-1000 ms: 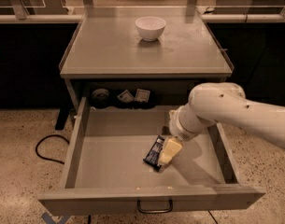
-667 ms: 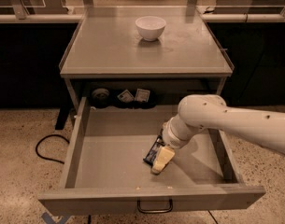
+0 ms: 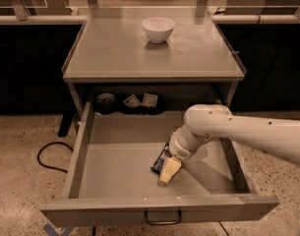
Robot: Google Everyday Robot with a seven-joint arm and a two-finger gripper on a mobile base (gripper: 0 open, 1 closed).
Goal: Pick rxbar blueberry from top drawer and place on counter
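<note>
Nearest the camera, the top drawer (image 3: 115, 208) stands pulled fully out, its dark wire handle (image 3: 163, 217) low on the front panel, above a speckled terrazzo floor (image 3: 21, 191) where a black cable (image 3: 47, 157) loops at the left. Inside, right of centre on the drawer's grey bottom, lies the rxbar blueberry (image 3: 160, 160), a dark blue wrapper angled near to far. The robot's white arm (image 3: 238, 132) reaches in from the right, and its gripper (image 3: 169, 171), pale and pointing down toward the near edge, sits at the bar's right side and appears to touch it; whether it has closed on the bar cannot be told from here. By the look of it the job is at the grasp stage, with the bar not yet lifted. The next move would call for a sure hold on a thin, flat wrapper, then a lift that clears the drawer's tall walls before swinging far and up. At the far end of the drawer, in shadow under the top, sit a dark round holder (image 3: 105, 101) and two small pale packets (image 3: 132, 102) side by side. Above them spreads the desk (image 3: 115, 53), grey-beige with raised side rims, the surface where the bar is to go; it carries a white bowl (image 3: 158, 29) near its far edge, leaving wide bare room on the near side. Dark cabinets (image 3: 26, 68) flank it, and other furniture legs show beyond.
</note>
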